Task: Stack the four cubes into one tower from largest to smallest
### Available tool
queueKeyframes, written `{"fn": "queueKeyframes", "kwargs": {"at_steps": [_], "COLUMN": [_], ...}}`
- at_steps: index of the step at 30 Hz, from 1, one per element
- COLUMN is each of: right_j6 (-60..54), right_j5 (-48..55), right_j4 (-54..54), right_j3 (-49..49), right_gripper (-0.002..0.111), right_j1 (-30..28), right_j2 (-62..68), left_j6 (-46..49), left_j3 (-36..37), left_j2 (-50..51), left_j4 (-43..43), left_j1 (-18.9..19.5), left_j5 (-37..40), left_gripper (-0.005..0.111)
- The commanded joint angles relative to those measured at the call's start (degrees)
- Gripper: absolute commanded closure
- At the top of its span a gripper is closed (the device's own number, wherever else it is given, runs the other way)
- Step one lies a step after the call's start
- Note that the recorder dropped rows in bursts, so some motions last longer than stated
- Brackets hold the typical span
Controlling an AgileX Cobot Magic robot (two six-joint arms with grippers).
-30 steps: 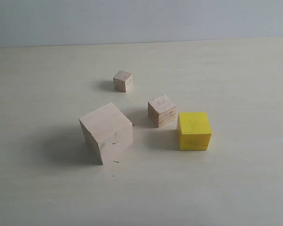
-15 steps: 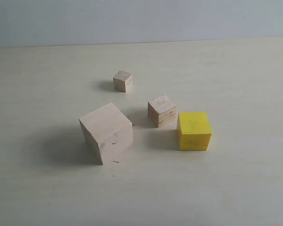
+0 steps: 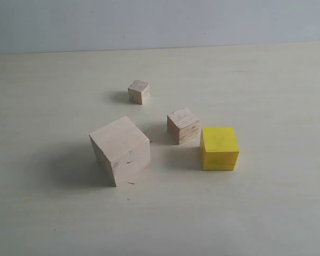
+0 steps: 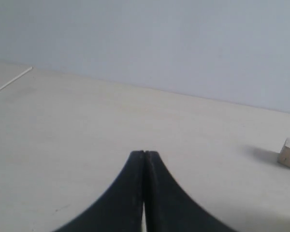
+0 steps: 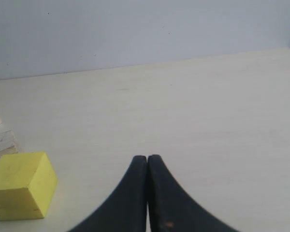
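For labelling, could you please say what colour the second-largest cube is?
The cube is bright yellow, clearest in the exterior view.

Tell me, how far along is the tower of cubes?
Done: nothing looks stacked. The large pale cube, yellow cube, grained cube and smallest cube each sit directly on the table, none on another. In hand: nothing; the left pincer and right pincer are both shut and empty. Left: all three placements, yellow onto the large cube first.
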State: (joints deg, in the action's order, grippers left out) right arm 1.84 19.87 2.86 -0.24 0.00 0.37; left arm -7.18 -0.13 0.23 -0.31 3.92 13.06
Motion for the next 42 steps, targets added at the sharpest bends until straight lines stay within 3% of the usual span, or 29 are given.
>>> {"fn": "queueKeyframes", "kwargs": {"at_steps": [1,9,20,23,29,36,40,42], "right_j6": [-0.11,0.04,-0.45,1.31,10.01,11.85,9.17,0.29], "right_j5": [-2.27,-20.57,-27.30,-36.48,-32.22,-19.87,-7.54,4.59], "right_j4": [0.02,-0.05,-0.15,0.25,-0.51,-0.51,-0.12,0.17], "right_j3": [0.24,0.24,0.24,0.24,-8.62,-24.04,-34.90,-39.28], "right_gripper": [0.108,0.108,0.108,0.108,0.108,0.108,0.108,0.108], "right_j1": [0.00,0.00,0.00,0.04,0.04,0.36,8.27,14.00], "right_j2": [-0.37,-0.37,-0.37,-0.37,-0.37,9.76,24.53,34.67], "left_j6": [-0.36,-0.26,-0.95,-4.38,-7.00,-6.50,4.74,9.11], "left_j3": [0.13,0.13,0.13,0.13,-7.00,-20.30,-33.34,-39.58], "left_j2": [-0.23,-0.23,-0.23,-0.23,0.05,12.62,31.94,43.34], "left_j4": [-0.49,-0.49,-0.49,-0.65,-0.65,-0.48,-0.48,-0.48], "left_j1": [-0.03,-0.03,-0.03,-0.03,-0.83,-9.22,-19.07,-24.70], "left_j5": [-2.97,-7.71,-8.38,-15.08,-13.80,-9.30,3.40,13.14], "left_gripper": [0.107,0.107,0.107,0.107,0.107,0.107,0.107,0.107]}}
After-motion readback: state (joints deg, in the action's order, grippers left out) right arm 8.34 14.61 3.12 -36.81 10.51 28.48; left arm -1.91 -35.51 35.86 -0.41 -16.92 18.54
